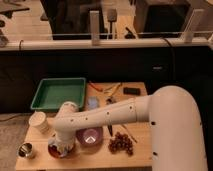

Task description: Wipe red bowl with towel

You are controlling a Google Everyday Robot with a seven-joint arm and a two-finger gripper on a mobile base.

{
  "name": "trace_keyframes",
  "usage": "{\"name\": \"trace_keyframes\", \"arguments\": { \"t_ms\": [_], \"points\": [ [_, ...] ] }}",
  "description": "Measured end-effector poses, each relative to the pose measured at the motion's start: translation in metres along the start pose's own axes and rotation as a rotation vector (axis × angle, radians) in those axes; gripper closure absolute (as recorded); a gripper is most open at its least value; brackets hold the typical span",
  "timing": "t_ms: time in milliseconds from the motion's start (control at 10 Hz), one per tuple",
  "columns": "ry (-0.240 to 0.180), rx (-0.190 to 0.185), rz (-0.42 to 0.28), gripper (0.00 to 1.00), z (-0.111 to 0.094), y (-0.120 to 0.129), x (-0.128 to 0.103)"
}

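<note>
A dark red bowl [52,150] sits at the front left of the wooden table [100,156]. My gripper [61,144] is at the end of the white arm [105,116], lowered into or right onto this bowl, and it hides most of the bowl's inside. Something pale shows at the gripper's tip inside the bowl; I cannot tell whether it is the towel. A small blue, cloth-like thing [93,103] lies behind the arm next to the green tray.
A pink bowl [90,136] stands just right of the red bowl, with grapes [121,144] further right. A metal cup [26,150] and a paper cup [39,122] are on the left. A green tray [59,93], utensils [110,91] and a black object [131,91] are at the back.
</note>
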Motion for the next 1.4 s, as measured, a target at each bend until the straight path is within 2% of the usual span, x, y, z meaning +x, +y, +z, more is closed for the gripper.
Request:
{"name": "trace_keyframes", "arguments": {
  "t_ms": [300,600,800,1000,1400],
  "points": [
    [0.02,-0.046,0.015,1.0,0.0,0.017,0.021],
    [0.053,-0.043,0.011,1.0,0.001,0.024,0.039],
    [0.077,-0.032,-0.003,1.0,0.002,0.02,0.053],
    [0.083,-0.008,-0.025,1.0,0.007,0.01,0.058],
    [0.051,0.065,-0.085,1.0,0.021,-0.015,0.056]
  ]
}}
